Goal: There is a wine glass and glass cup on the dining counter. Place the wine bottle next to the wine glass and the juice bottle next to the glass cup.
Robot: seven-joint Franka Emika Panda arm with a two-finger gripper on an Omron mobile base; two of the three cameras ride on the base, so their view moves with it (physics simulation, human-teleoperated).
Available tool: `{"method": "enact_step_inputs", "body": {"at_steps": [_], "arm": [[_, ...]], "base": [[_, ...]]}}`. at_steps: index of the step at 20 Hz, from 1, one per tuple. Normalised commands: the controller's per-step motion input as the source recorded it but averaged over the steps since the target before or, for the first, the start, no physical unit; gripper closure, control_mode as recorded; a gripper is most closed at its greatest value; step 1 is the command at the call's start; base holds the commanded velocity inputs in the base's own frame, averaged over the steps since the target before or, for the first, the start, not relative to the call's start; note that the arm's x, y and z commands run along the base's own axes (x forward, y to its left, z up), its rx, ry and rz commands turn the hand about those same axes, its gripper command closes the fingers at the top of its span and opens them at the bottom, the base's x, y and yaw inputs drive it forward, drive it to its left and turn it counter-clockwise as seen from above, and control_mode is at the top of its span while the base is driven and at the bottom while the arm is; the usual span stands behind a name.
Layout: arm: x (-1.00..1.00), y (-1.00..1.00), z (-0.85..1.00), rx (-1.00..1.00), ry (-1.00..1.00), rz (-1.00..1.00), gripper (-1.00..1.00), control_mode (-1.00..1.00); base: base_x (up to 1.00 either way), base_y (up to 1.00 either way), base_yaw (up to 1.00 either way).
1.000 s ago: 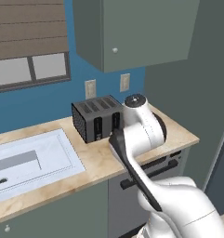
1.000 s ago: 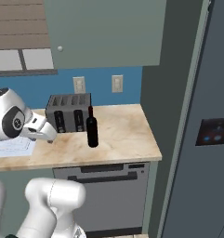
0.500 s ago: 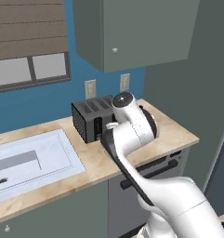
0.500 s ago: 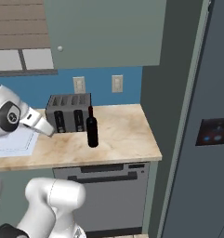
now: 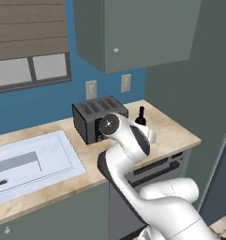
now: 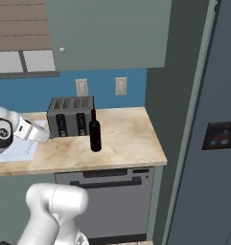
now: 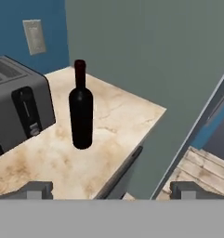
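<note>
We see the slim, near-black wine bottle with its dark red top point(image 7: 81, 108) standing upright on the beige marbled worktop point(image 6: 126, 139), just beside the dark grey four-slot toaster point(image 6: 70, 116) and toward the front of that appliance, well in from the worktop's right edge. Our two-finger gripper point(image 7: 111, 190) has its small dark fingertips point(image 7: 39, 189) spread wide with nothing between them, and it looks across the worktop at the bottle from some way off. A pale sink basin point(image 5: 30, 161) is set into the worktop's left part.
</note>
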Motion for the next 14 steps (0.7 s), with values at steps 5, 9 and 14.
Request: {"method": "enact_step_inputs", "body": {"at_steps": [5,9,14], "arm": [[0.18,-0.03,0.0,-0.1,-0.18,-0.03,-1.0,-1.0],[0.15,-0.1,0.1,-0.04,-0.1,-0.02,-1.0,-1.0],[0.11,-0.09,0.15,-0.01,-0.06,-0.02,-1.0,-1.0]], "base": [[0.0,0.0,0.0],[0.0,0.0,0.0],[0.0,0.0,0.0]]}}
